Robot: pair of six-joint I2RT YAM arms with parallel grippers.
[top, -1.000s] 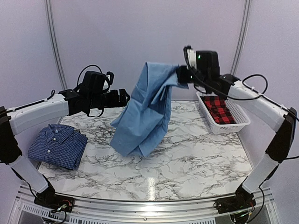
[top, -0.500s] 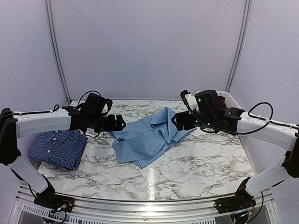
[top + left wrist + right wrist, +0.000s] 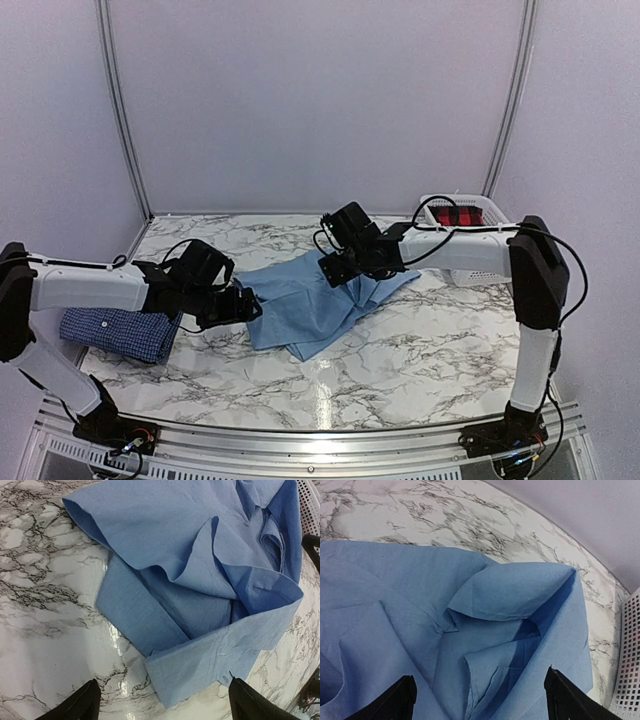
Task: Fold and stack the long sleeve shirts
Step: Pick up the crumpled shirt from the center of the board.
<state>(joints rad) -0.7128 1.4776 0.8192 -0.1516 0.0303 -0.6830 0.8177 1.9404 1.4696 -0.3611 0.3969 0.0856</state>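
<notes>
The check shirt (image 3: 115, 335) lies folded at the near left, base for the stack, I judge; my left claw (image 3: 243, 306) hangs wide open and empty at the near hem of the blue shirt (image 3: 310, 300), placed to pinch it; that shirt sprawls rumpled mid-worktop (image 3: 400, 360), not yet folded; my right claw (image 3: 335, 272), likewise spread and empty, hovers over its far side.

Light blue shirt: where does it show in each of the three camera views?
Top external: light blue shirt lies crumpled at the centre of the picture.
Left wrist: it fills the upper right.
Right wrist: it fills the lower left and centre.
Shared landmark: white basket, right of the shirt in all three.
</notes>
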